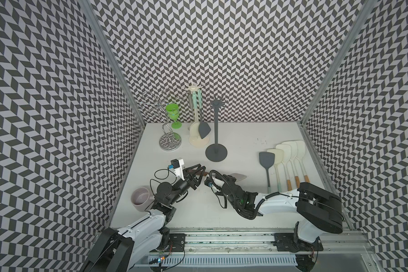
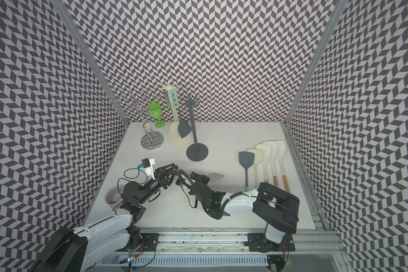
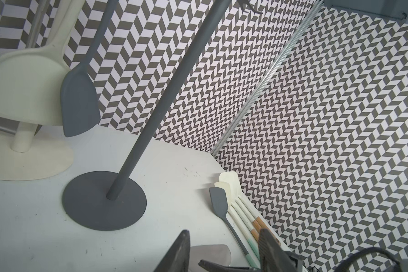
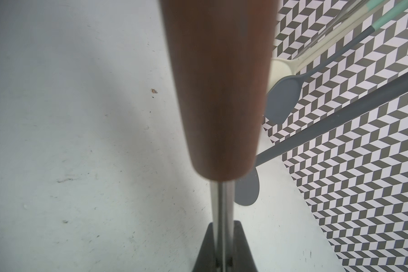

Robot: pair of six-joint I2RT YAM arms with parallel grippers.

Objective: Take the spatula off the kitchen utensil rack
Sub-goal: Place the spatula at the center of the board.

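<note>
Handle of spatula (image 4: 219,89) up close — blade (image 1: 240,176) half behind right gripper (image 1: 230,179)

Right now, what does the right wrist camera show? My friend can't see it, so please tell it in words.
A brown wooden spatula handle on a shiny metal stem fills the middle, gripped at the stem by the robot's shut right hand. Behind it lie a white table, a slanting grey rack pole and a zigzag wall.

No legible text, label, brand or number in any view. Small dark specks on the far counter (image 1: 257,150) are too small to read as characters.
</note>
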